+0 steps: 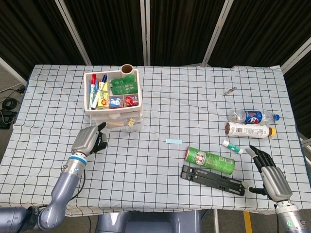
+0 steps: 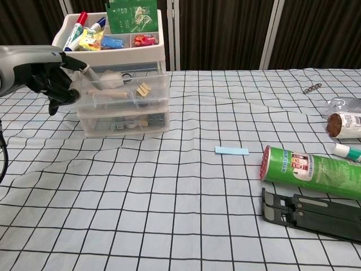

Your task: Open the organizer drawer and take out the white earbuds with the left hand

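Observation:
The clear organizer (image 1: 114,104) (image 2: 121,116) stands at the back left, an open tray of markers on top. Its top drawer (image 1: 122,124) (image 2: 125,95) is slid out toward me. Inside it a white rounded item (image 2: 111,77), likely the earbuds, lies beside wooden clips (image 2: 144,89). My left hand (image 1: 89,139) (image 2: 48,76) is at the drawer's front left corner, one finger hooked on the rim and the others curled in. My right hand (image 1: 270,174) rests open near the table's front right edge, seen only in the head view.
A green can (image 1: 210,160) (image 2: 312,171) and a black folding stand (image 1: 213,179) (image 2: 313,215) lie front right. Two bottles (image 1: 250,123) and a small tube (image 1: 233,146) lie to the right. A pale blue slip (image 1: 173,141) (image 2: 231,151) lies mid-table.

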Motion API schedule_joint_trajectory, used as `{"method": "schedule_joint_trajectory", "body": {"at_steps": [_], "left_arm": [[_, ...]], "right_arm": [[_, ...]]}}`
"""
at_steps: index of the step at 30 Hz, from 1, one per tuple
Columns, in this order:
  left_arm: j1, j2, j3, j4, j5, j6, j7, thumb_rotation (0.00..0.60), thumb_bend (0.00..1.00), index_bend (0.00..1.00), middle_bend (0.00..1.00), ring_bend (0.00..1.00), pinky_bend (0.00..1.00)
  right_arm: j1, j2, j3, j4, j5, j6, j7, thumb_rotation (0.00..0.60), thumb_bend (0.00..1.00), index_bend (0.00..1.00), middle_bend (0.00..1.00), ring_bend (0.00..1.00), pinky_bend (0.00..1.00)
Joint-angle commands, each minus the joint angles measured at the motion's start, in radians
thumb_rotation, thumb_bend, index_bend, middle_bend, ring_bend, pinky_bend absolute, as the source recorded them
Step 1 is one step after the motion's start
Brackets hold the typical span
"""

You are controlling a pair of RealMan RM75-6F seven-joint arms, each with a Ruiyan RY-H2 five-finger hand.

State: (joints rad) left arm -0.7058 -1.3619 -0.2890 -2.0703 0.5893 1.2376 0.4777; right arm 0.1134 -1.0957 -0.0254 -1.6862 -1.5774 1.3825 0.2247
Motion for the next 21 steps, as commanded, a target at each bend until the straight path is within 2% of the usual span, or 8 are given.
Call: {"method": "schedule_joint_trajectory", "body": {"at_steps": [1,13,21], "left_arm": [[0.006,0.010,0.018,-0.014,0.011,-0.002,-0.003,0.600,0.81,0.33,0.82,0.75,0.63],[0.035,0.039,0.078,-0.056,0.090,-0.003,-0.033,0.600,0.81,0.34,0.82,0.75,0.63],[0.044,0.052,0.099,-0.070,0.117,-0.006,-0.046,0.600,0.81,0.34,0.82,0.75,0.63]], "right_arm": [[-0.001,0.000,0.000,-0.001,0.000,0.001,-0.001,0.600,0.11,0.00,0.00,0.00,0.00],[-0.001,0.000,-0.001,-0.002,0.001,0.000,-0.005,0.600,0.11,0.00,0.00,0.00,0.00],[-0.002,0.000,0.000,-0.003,0.002,0.001,-0.005,0.600,0.11,0.00,0.00,0.00,0.00]]}}
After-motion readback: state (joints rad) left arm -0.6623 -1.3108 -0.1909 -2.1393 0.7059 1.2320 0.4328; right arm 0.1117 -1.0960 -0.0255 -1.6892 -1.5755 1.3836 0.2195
